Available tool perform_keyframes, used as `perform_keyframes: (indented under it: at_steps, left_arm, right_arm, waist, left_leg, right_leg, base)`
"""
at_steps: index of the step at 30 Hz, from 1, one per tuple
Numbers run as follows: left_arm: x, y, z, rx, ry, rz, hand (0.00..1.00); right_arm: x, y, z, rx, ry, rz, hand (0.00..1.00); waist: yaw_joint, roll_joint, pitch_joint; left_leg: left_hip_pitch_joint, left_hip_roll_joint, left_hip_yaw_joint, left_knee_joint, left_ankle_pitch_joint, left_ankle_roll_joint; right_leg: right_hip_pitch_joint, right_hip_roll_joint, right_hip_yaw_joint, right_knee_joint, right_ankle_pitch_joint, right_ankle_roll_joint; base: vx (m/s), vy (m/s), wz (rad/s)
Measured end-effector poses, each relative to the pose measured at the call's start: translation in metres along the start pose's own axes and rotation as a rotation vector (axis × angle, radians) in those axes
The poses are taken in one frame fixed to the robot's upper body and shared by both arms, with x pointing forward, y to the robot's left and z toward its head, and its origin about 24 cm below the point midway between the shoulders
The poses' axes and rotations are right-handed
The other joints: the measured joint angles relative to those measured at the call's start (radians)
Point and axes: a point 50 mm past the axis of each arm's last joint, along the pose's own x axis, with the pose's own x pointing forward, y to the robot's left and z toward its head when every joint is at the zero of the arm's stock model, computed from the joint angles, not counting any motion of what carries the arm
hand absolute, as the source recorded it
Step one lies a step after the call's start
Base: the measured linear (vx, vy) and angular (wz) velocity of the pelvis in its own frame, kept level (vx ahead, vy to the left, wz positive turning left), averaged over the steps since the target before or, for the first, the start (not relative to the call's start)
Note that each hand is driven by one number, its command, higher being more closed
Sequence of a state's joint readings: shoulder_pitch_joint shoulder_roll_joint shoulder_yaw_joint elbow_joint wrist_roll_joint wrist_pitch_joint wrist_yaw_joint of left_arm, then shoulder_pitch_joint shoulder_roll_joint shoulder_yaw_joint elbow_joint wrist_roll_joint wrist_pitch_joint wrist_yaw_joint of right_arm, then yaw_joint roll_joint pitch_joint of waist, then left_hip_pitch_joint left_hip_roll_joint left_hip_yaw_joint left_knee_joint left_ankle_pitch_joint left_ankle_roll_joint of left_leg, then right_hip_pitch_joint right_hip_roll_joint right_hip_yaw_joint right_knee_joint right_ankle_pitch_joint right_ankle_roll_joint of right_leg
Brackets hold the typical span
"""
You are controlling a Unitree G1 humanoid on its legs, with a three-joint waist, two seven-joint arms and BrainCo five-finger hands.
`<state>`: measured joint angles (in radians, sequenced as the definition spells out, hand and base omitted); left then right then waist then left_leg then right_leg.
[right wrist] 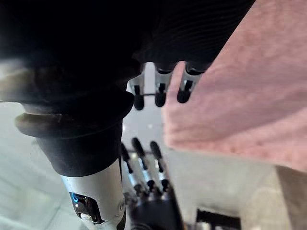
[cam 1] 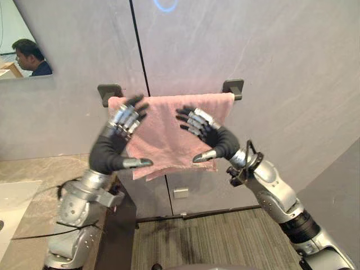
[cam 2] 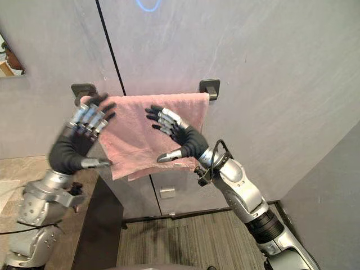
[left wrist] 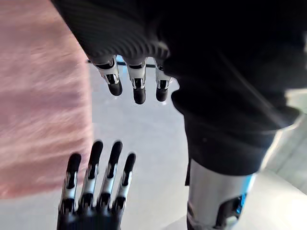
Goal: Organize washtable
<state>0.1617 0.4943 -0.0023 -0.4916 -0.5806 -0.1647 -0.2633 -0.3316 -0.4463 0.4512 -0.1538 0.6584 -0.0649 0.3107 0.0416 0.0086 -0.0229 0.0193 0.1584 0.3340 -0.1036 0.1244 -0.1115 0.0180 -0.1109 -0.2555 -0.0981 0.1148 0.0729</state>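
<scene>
A pink towel point(cam 1: 169, 132) hangs over a rail on the grey wall, held between two dark brackets point(cam 1: 109, 93) point(cam 1: 233, 87). My left hand point(cam 1: 112, 146) is raised in front of the towel's left edge, fingers straight and spread, holding nothing. My right hand point(cam 1: 211, 135) is raised before the towel's right half, also open with fingers spread and thumb out. Both hands sit just off the cloth. In the left wrist view the towel point(left wrist: 38, 110) shows beside the other hand point(left wrist: 96, 191). The right wrist view has the towel point(right wrist: 240, 100) past its fingers point(right wrist: 160, 93).
A stone-coloured washtable counter point(cam 1: 34, 191) with a white basin edge point(cam 1: 11, 208) lies at lower left. A mirror point(cam 1: 19, 39) at upper left reflects a person. A dark vertical seam point(cam 1: 140, 50) splits the wall panels. Ribbed floor mat point(cam 1: 214, 239) lies below.
</scene>
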Motion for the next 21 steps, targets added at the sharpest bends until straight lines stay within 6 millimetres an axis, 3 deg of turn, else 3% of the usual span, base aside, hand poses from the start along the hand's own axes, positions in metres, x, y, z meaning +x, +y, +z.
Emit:
perform_keyframes:
  at_steps: [10,15,18,21]
  left_arm:
    - [-0.012,0.004,-0.055,-0.153,0.247,-0.006,0.00]
    - [-0.007,0.025,-0.093,-0.166,0.392,0.064,0.00]
    - [-0.008,0.033,-0.102,-0.164,0.435,0.096,0.00]
    - [-0.020,0.042,-0.115,-0.137,0.512,0.159,0.00]
  right_arm:
    - [-0.004,-0.011,-0.029,0.047,0.144,-0.010,0.00]
    - [-0.001,-0.030,-0.059,0.103,0.257,-0.140,0.00]
    - [0.000,-0.036,-0.064,0.122,0.259,-0.208,0.00]
    - [-0.013,-0.048,-0.069,0.139,0.276,-0.302,0.00]
  waist:
    - [0.001,0.007,0.038]
    - [0.002,0.003,0.051]
    - [0.001,-0.008,0.064]
    - [-0.002,-0.011,0.067]
  left_leg:
    - [-0.028,0.001,-0.003,0.000,0.005,0.006]
    - [-0.052,0.002,-0.010,0.000,0.005,0.006]
    - [-0.058,0.005,-0.003,0.000,0.006,0.006]
    - [-0.057,0.003,0.004,0.000,0.006,0.006]
  right_leg:
    - [-0.028,0.002,-0.001,0.000,-0.002,0.004]
    - [-0.049,0.002,-0.001,0.000,0.007,0.001]
    - [-0.059,0.002,0.007,0.001,0.013,-0.005]
    - [-0.060,0.004,0.009,0.001,0.013,-0.006]
  base:
    - [0.01,-0.002,0.00]
    - [0.04,-0.005,0.01]
    - [0.05,-0.003,-0.06]
    - [0.06,-0.005,-0.01]
